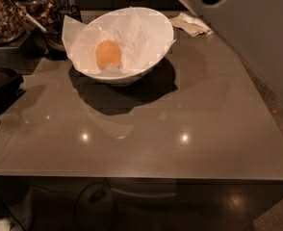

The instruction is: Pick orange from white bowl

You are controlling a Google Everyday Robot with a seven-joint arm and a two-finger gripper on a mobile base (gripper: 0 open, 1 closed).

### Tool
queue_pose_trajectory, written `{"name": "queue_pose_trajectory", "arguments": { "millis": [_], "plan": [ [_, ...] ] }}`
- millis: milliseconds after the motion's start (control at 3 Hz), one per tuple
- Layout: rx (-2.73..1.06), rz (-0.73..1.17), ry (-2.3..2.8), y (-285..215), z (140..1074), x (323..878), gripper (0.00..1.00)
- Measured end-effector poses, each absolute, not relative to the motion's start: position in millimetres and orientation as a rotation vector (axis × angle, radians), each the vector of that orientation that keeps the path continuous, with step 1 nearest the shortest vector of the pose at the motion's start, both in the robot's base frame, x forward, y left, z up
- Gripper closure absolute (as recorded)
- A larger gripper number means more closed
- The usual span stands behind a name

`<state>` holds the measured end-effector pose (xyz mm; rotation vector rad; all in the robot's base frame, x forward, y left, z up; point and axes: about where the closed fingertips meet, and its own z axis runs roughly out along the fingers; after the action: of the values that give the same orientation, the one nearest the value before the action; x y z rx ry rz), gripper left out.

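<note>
The white bowl [153,64] stands at the back middle of the grey table, lined with crumpled white paper [136,32]. The orange [108,53] lies inside it, left of centre, on the paper. It is the only fruit I see. My gripper is out of view. Only a wide grey part of my arm [247,28] with a dark round hole shows at the top right, above and to the right of the bowl.
A crumpled paper napkin [192,24] lies right of the bowl. Containers with dark contents [6,13] and a dark tray [2,83] crowd the left side. The table's front edge [141,177] runs across the lower frame; floor shows at right.
</note>
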<state>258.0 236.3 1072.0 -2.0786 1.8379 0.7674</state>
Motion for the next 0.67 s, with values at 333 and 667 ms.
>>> {"name": "queue_pose_trajectory", "arguments": {
  "millis": [333, 667],
  "plan": [
    [-1.99, 0.777, 1.882, 219.5, 1060.2, 288.4, 1.0],
    [-1.908, 0.798, 1.953, 200.1, 1038.3, 327.2, 1.0]
  ]
}}
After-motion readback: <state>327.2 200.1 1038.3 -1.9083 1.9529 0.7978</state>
